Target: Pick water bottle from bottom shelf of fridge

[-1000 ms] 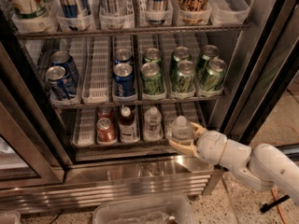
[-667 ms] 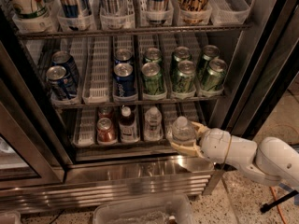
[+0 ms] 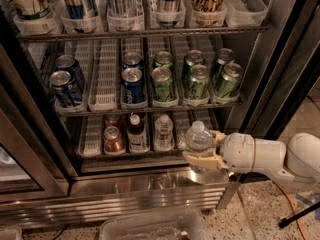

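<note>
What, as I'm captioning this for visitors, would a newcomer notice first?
The gripper, lower right, is clamped on a water bottle at the front right of the bottom shelf. On the rack above, green cans crowd the right side and blue cans sit further left.

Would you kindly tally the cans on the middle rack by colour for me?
Blue cans: 4
Green cans: 6
Total: 10
The gripper, at lower right, holds the water bottle at the front of the bottom shelf.
</note>
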